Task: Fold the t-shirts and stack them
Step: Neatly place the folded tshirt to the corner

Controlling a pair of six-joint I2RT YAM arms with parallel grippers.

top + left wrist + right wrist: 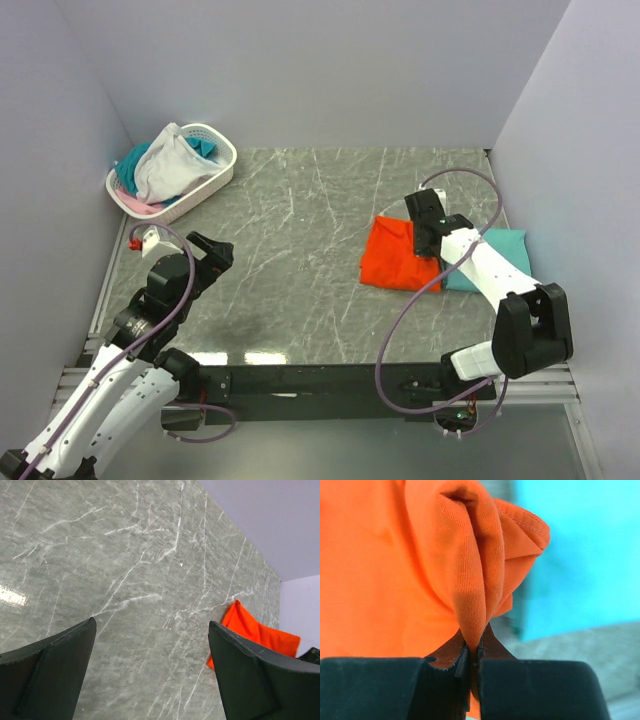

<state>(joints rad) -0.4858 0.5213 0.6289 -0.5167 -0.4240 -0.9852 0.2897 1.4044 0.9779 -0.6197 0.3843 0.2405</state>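
On the worktop the orange t-shirt lies bunched straight ahead of the right claw, which pinches a thin doubled fold at its edge. The teal t-shirt lies flat to that claw's right. The cloth looks light and limp and will likely sag, so a hem fold suits. The left claw hangs spread and empty.

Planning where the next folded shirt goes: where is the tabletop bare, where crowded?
Bare: the wide middle of the grey marble tabletop, between the white perforated basket and the bright orange t-shirt, ahead of the open left gripper. Crowded: the right side, where the right gripper pinches the orange t-shirt beside the teal t-shirt.
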